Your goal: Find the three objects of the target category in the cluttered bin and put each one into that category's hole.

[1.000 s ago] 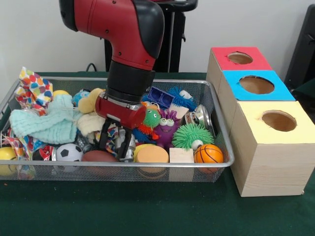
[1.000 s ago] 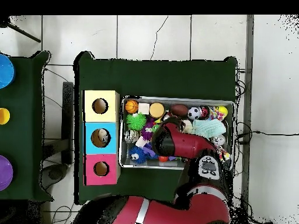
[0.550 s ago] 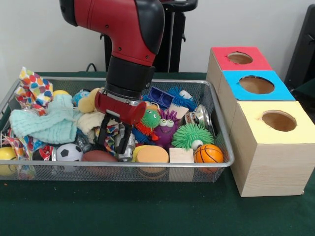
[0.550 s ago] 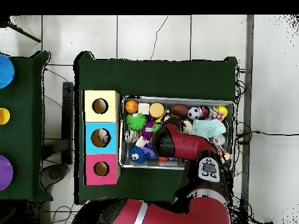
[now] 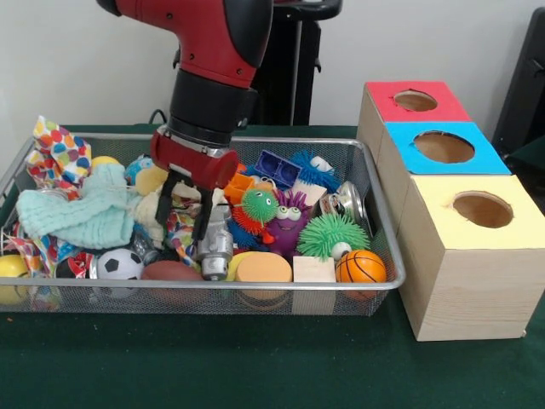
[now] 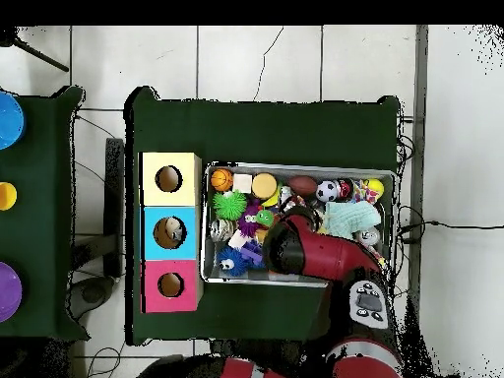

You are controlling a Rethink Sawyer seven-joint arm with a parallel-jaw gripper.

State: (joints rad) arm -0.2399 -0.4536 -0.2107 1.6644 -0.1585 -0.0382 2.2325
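A big red and black arm comes down from the top of the front picture into a wire bin full of toys. Its gripper hangs over the middle of the pile. The two black fingers stand apart, wide open, and I see nothing held between them. Right below and just to the right of them lies a silver metal machine part, tilted, with its end facing the front of the bin.

Along the front of the bin, from left to right, sit a small soccer ball, a brown football, an orange round sponge, a pale wood block and a little basketball. Behind them are a green spiky ball, a purple monster toy and a green fuzzy toy with eyes. A light green cloth lies at the left side, near a spotted paper scrap.

On the right of the picture three boxes stand in a row, touching each other: a red box at the back, a blue box in the middle and a yellow box at the front. Each has a round hole on top.
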